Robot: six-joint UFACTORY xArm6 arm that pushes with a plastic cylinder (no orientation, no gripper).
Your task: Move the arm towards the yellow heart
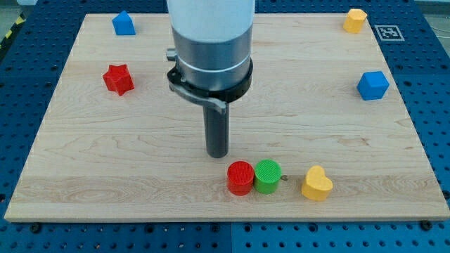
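The yellow heart (316, 183) lies near the view's bottom right of the wooden board (105, 161). My tip (217, 154) stands on the board left of it and a little higher in the view, well apart from it. A red cylinder (240, 178) and a green cylinder (267, 176) stand side by side, touching, between my tip and the heart. The red cylinder is just below and right of my tip, with a small gap.
A red star (118, 79) sits at the left, a blue house-shaped block (124, 23) at the top left, a yellow block (355, 20) at the top right and a blue cube (373, 86) at the right. The arm's wide body (211, 42) hides the board's top middle.
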